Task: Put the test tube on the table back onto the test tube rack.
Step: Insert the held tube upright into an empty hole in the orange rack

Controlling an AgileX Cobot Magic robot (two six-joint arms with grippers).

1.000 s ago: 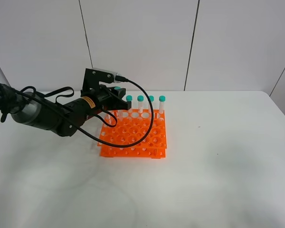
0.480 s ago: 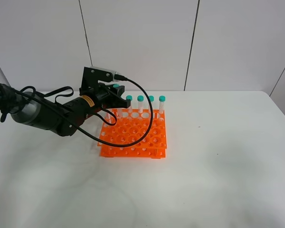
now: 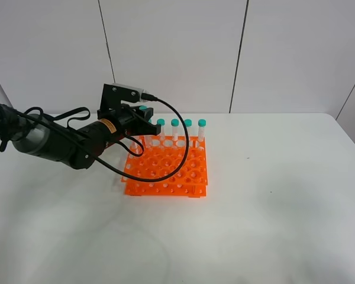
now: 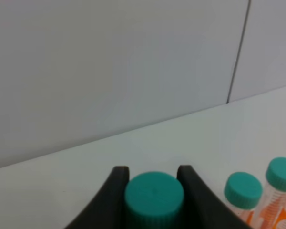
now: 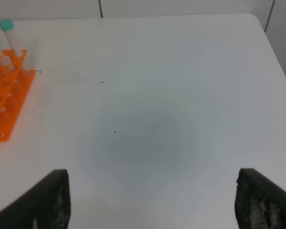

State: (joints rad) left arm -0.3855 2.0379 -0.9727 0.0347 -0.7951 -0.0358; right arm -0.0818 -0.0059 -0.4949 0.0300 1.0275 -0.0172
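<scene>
The left gripper [image 3: 144,116] is clenched on the test tube [image 4: 154,193], its 2 dark fingers [image 4: 113,195] pressed against either side of the teal cap. It holds the tube upright over the far left corner of the orange test tube rack [image 3: 165,168], with the cap higher than those of the 5 capped tubes [image 3: 174,123] standing in the rack's far row just to its right. The gripper hides the tube's lower part, so I cannot tell whether the tip is inside a hole. The rack sits on the white table [image 3: 272,207], left of its middle. The right gripper [image 5: 151,174] hangs released over bare tabletop well right of the rack, its jaws wide apart with nothing between them.
</scene>
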